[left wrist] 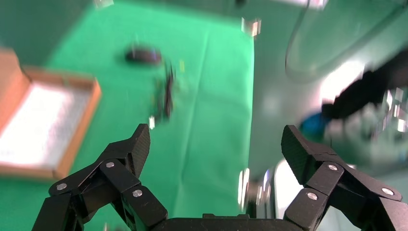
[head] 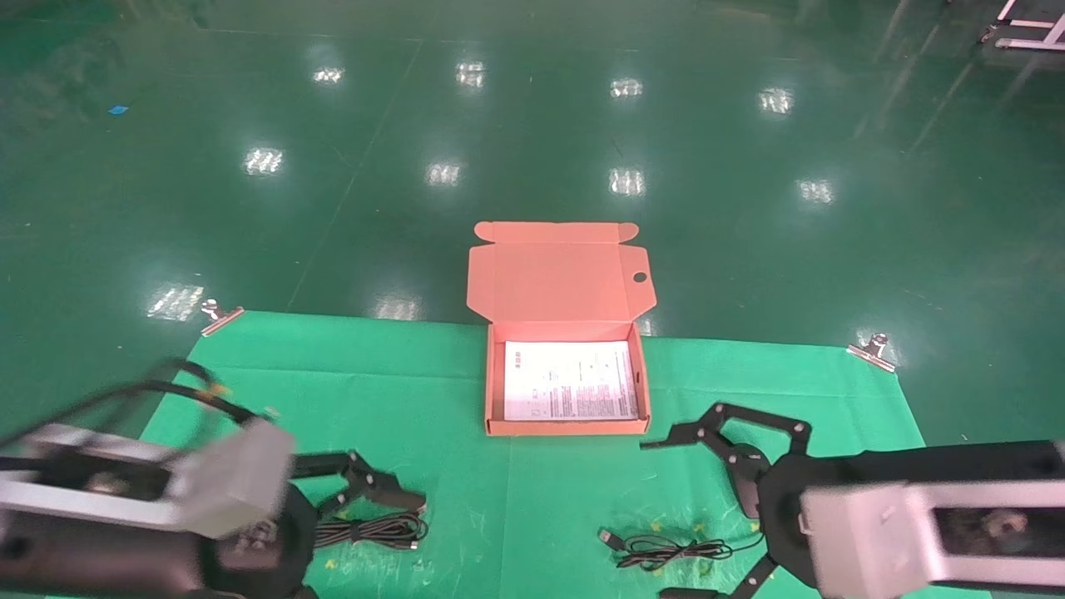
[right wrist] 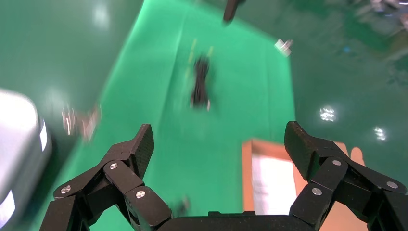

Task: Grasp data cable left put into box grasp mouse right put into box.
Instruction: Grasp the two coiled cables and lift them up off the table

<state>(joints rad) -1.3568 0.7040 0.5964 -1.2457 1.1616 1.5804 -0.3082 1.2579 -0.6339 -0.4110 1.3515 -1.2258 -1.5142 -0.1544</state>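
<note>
The orange-pink box (head: 566, 428) lies open mid-table with a white printed sheet inside and its lid flap folded back. The data cable (head: 376, 530), a black bundle, lies at the front left; it also shows in the right wrist view (right wrist: 199, 83). My left gripper (head: 391, 509) is open and empty well above it. The black mouse (head: 746, 491) lies at the front right, partly hidden by my right gripper (head: 656, 519), which is open and empty over it. The mouse's cord (head: 666, 551) lies bundled beside it. The left wrist view shows the mouse (left wrist: 143, 54) and the box (left wrist: 79, 120).
A green cloth (head: 416, 391) covers the table, held by metal clips at the far left corner (head: 218, 316) and the far right corner (head: 872, 349). Shiny green floor lies beyond the far edge.
</note>
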